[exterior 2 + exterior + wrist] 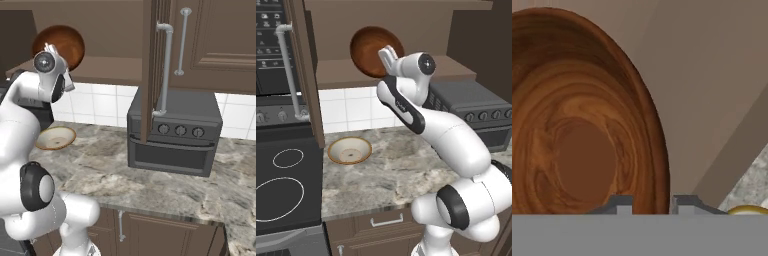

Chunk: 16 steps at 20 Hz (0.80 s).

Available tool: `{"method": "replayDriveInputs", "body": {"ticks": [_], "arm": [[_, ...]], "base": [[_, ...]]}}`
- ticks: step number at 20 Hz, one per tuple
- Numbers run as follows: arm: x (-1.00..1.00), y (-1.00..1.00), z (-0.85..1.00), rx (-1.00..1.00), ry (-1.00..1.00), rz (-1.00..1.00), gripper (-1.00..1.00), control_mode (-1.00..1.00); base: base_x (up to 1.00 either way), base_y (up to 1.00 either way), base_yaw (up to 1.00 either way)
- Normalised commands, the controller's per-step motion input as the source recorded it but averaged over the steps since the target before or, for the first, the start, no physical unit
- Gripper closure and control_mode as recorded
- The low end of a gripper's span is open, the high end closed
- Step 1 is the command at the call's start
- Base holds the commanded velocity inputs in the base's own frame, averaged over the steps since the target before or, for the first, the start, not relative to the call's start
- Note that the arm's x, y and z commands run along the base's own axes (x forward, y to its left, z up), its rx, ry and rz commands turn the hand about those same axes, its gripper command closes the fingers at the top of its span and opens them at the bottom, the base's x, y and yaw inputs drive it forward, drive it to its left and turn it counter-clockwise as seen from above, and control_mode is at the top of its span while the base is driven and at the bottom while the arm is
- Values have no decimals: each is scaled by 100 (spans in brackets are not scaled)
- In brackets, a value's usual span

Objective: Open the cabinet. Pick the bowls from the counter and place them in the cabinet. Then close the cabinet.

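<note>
The cabinet stands open, its left door swung out with a silver bar handle. At twelve o'clock the white arm reaches up to the wooden bowl, which stands on edge at the cabinet shelf; the jaws sit at its rim. The cream bowl rests on the tabletop at nine o'clock of the arm, beside the black stovetop. A toaster oven sits at three o'clock.

white arm raised high, fingers narrowly apart, clamped either side of a rim
</note>
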Motion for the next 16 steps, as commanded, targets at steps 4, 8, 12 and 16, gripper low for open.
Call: {"method": "replayDriveInputs", "body": {"ticks": [4, 8, 12, 16], "arm": [[8, 21, -4, 0, 0, 0, -100, -100], [0, 7, 0, 0, -1, 0, -100, -100], [-2, 4, 8, 0, -17, 0, -100, -100], [-6, 4, 17, 0, -17, 0, -100, -100]], "base": [[0, 0, 0], [0, 0, 0], [0, 0, 0], [0, 0, 0]]}}
